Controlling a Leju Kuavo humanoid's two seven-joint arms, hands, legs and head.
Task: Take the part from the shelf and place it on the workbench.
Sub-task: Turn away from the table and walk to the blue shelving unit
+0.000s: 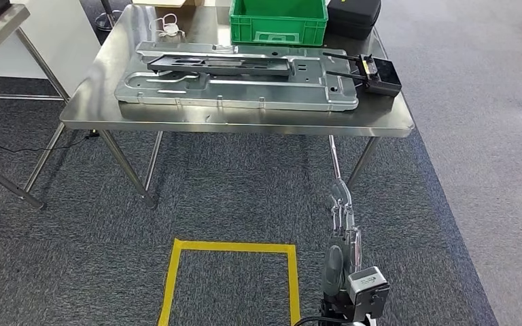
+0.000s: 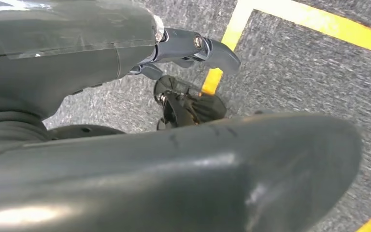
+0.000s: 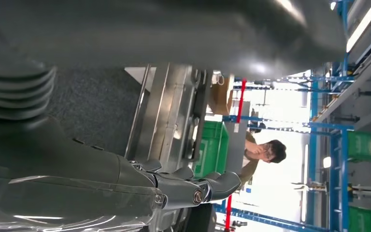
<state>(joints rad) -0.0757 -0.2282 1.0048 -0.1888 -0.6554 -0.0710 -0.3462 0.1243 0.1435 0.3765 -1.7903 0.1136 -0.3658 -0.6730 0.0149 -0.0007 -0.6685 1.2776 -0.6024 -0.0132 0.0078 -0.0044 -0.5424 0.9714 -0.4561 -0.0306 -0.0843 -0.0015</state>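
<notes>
**Part down on the bench: stand off without disturbing it**

Large grey metal part [image 1: 234, 85] flat on the steel workbench [image 1: 245, 123], long side running along the front edge, a darker rail resting on top of it. Just behind it a green bin [image 1: 279, 27]; touching or almost touching its right end, a black radio unit [image 1: 380, 73] with two aerials laid across the corner. By the look of it, placing done and only the stand-off left.

Right hand [image 1: 343, 224] raised in front of the bench, higher than the tabletop, fingers stretched out straight and apart, holding nothing. Left hand [image 2: 188, 48] hanging down over the carpet beside the yellow floor tape [image 2: 270, 14], thumb and fingers loosely extended, nothing in them.

- Hold both arms close to the body; no upward swing near the bench lip or its front leg.
- Check the seating from the head view: whole outline on steel, no corner overhanging. Front edge close to the lip, so avoid any nudge to the table.
- Leave the radio and its aerials alone; a push there would likely shift the part.
- Mind the person [image 3: 263, 152] beyond the bench before any turn.
</notes>
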